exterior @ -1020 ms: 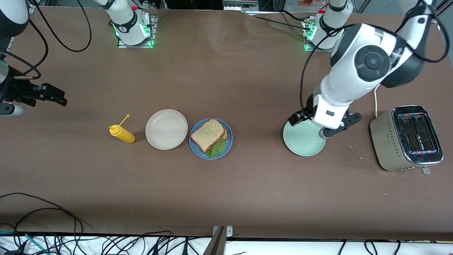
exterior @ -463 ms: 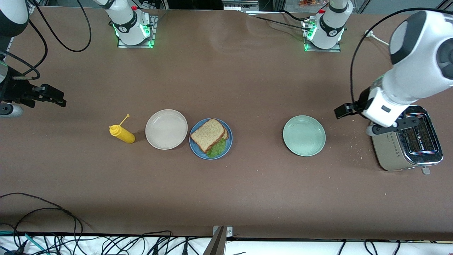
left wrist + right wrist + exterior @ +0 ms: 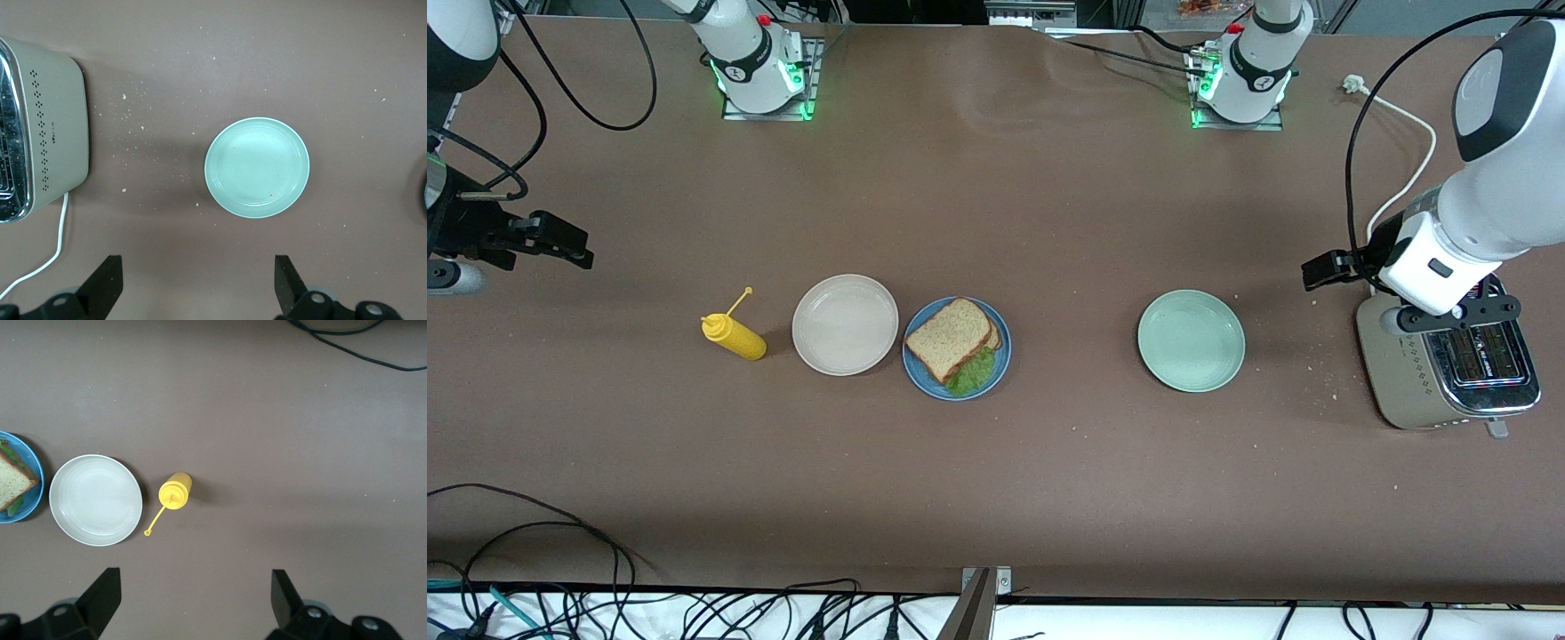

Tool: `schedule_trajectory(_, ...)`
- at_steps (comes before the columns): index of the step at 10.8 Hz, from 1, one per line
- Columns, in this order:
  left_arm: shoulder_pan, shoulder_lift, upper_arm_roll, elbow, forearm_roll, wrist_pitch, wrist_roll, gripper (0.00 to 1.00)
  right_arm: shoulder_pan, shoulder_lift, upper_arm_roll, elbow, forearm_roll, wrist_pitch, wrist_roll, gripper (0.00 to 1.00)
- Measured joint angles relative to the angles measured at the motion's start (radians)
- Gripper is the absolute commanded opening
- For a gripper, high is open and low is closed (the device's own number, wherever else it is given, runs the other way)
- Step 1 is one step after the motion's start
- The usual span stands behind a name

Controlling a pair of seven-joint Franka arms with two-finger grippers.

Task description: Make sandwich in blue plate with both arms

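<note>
The sandwich [image 3: 951, 336], two brown toasted slices with green lettuce poking out, lies on the blue plate [image 3: 1002, 353] near the table's middle. In the right wrist view the sandwich [image 3: 11, 483] and blue plate [image 3: 31, 499] are cut off by the picture's edge. My left gripper [image 3: 1403, 292] hangs open and empty over the table at the toaster's edge; seen from its own wrist, the left gripper [image 3: 198, 275] has only bare table between its fingers. My right gripper [image 3: 507, 253] waits open at the right arm's end of the table; from its wrist the right gripper [image 3: 195, 583] holds nothing.
A beige-white plate [image 3: 845, 324] sits beside the blue plate, with a yellow squeeze bottle [image 3: 734, 336] standing beside it. A pale mint-green plate [image 3: 1191, 340] lies toward the left arm's end. The toaster [image 3: 1449, 373] stands there with its white cord [image 3: 1405, 178]. Crumbs are scattered around it.
My left arm has swung away from above the mint-green plate toward the toaster, staying open. The right arm has not moved.
</note>
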Motion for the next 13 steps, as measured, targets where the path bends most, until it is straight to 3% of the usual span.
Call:
schedule_trajectory(6, 0.001, -0.011, 0.014, 0.000, 0.000, -0.004, 0.029, 1.00, 0.000, 0.000, 0.000, 0.000, 0.000, 0.000, 0.000, 1.00)
schedule_trajectory(7, -0.026, -0.023, 0.056, 0.000, 0.000, -0.007, 0.056, 1.00, 0.000, 0.000, 0.000, 0.000, 0.000, 0.000, 0.000, 1.00)
schedule_trajectory(9, -0.158, -0.047, 0.210, 0.000, 0.000, -0.031, 0.087, 1.00, 0.000, 0.000, 0.000, 0.000, 0.000, 0.000, 0.000, 1.00)
schedule_trajectory(13, -0.300, -0.061, 0.391, -0.007, -0.064, -0.040, 0.133, 0.94, 0.000, 0.000, 0.000, 0.000, 0.000, 0.000, 0.000, 1.00)
